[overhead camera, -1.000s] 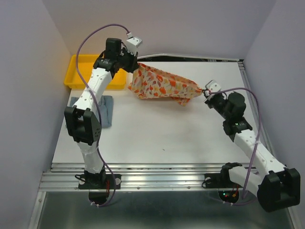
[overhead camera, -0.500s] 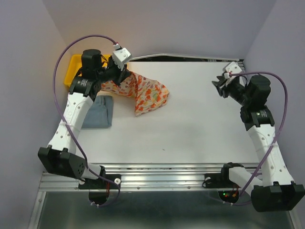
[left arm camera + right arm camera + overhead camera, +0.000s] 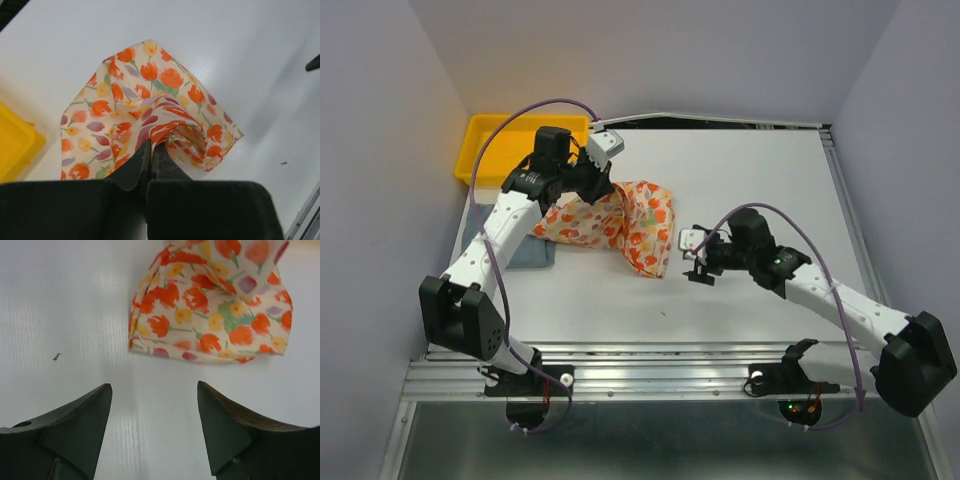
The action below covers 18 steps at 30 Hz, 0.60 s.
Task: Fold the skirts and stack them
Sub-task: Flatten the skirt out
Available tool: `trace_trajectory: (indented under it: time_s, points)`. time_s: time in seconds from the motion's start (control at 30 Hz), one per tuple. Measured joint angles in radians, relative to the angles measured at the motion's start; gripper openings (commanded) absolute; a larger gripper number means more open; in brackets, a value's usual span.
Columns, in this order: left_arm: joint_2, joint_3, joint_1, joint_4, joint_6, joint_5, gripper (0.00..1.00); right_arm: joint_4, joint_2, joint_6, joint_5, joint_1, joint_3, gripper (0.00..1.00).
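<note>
above the table, my left gripper is clamped on the floral skirt; my right gripper gapes wide, holding nothing, near its corner.

Overhead, 2 wrist; floral skirt shared

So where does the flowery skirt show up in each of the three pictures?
Top external: the floral skirt is left of centre, draped onto the white table.
Left wrist: middle of the picture, pinched by the left fingers.
Right wrist: top right, beyond the open right fingers.
Shared landmark: the small dark speck on the table shows in all three.
</note>
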Motion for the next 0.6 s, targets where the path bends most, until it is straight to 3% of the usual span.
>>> trace_trajectory:
  time_s: [0.23, 0.6]
  points:
    - [0.126, 0.045, 0.002, -0.029, 0.003, -0.038, 0.00, 0.279, 0.243, -0.245, 0.058, 0.212, -0.069, 0.68]
    - [0.189, 0.060, 0.007, -0.044, 0.030, -0.019, 0.00, 0.440, 0.461, -0.645, 0.050, 0.200, -0.141, 0.63]
